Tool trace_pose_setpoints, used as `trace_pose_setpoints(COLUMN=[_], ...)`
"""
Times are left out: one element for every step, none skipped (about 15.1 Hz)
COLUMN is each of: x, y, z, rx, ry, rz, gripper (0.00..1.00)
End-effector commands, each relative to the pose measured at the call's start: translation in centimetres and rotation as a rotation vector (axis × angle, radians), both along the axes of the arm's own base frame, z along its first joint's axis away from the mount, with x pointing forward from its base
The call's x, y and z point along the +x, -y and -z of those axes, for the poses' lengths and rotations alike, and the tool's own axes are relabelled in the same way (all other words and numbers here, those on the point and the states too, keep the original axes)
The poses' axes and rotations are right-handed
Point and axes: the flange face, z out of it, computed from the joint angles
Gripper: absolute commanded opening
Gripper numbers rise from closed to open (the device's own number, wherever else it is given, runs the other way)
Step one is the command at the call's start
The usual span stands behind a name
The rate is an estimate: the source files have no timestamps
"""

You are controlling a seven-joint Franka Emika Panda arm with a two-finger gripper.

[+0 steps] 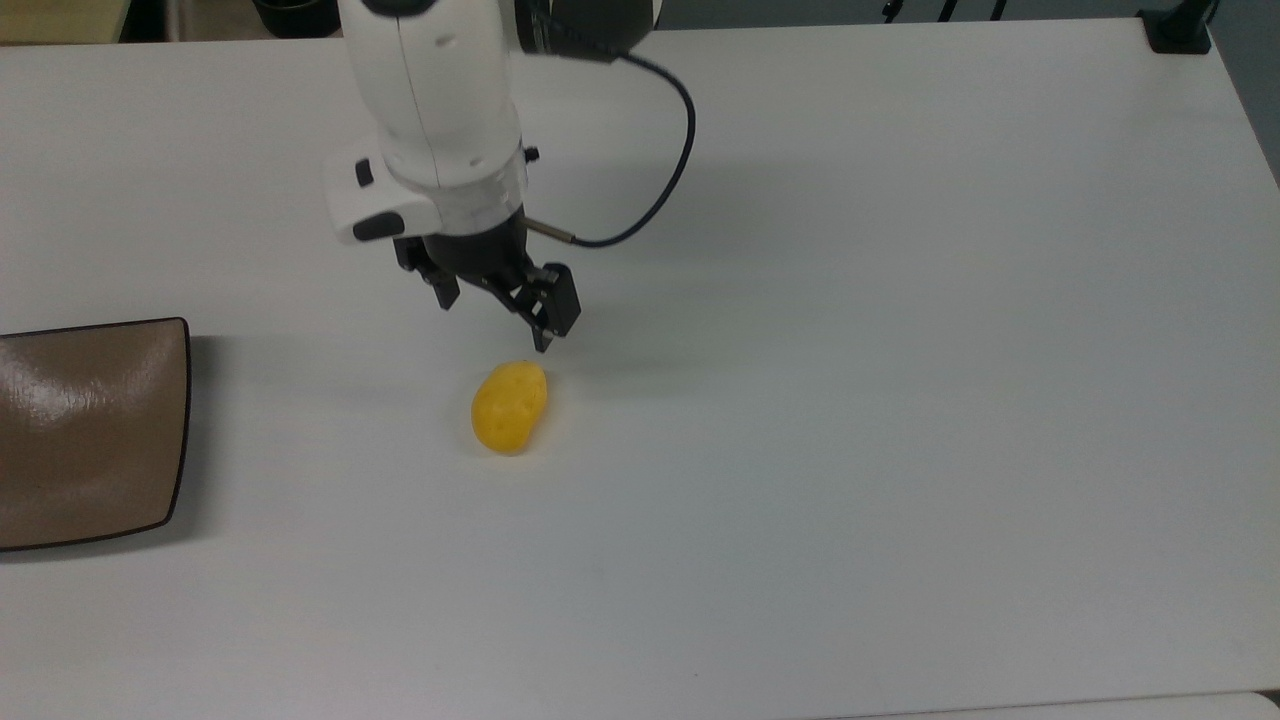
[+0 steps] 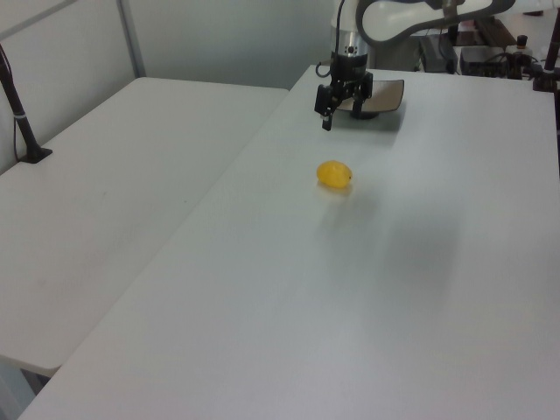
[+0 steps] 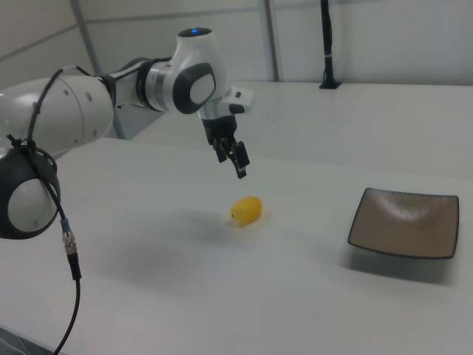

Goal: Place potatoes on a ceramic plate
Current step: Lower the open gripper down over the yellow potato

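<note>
A small yellow potato [image 1: 509, 407] lies on the white table [image 1: 900, 400], near the middle of the top view. It also shows as the potato [image 2: 333, 174] in the left view and the potato [image 3: 246, 209] in the right view. The glossy brown square plate [image 1: 85, 430] sits at the top view's left edge, bare, and apart from the potato; it appears again as the plate [image 2: 389, 92] and the plate [image 3: 406, 222]. My gripper [image 1: 494, 322] hangs open just above and beyond the potato, touching nothing; it is also seen as the gripper [image 2: 337, 109] and the gripper [image 3: 231, 166].
A black cable [image 1: 668, 190] loops off the arm's wrist. A black clamp [image 1: 1180, 30] sits on the top view's far right table corner. A second white table [image 2: 114, 175] adjoins at the left view's left, with a black post [image 2: 19, 105] on it.
</note>
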Motion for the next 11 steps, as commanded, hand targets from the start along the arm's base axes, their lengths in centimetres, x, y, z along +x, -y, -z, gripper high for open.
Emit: trace_pose_setpoints(x=[1.8,2.1,2.3,2.4,2.6,2.7,2.8,3.0,3.1,3.1,3.2], y=[-0.1,-0.1,-0.1,-0.1,-0.1,0.1,0.4,0.5,0.5,0.5,0.5], z=[3.2,4.5,5.4,6.2,7.2,7.9,8.4,9.5,10.1,10.4,10.5], rx=[-0.025,-0.028,-0.031,-0.034,-0.045,-0.052,-0.054,-0.055,-0.057,-0.059,-0.059], ry=[0.022,0.023,0.018,0.014,0.006,0.003,0.011,0.008,0.004,0.005,0.007], rz=[0.008,0.007,0.006,0.004,-0.002,-0.004,0.000,0.000,0.000,-0.003,-0.003], gripper=[1.00,1.00,1.00,1.00,1.00,1.00,1.00,1.00,1.00,1.00,1.00])
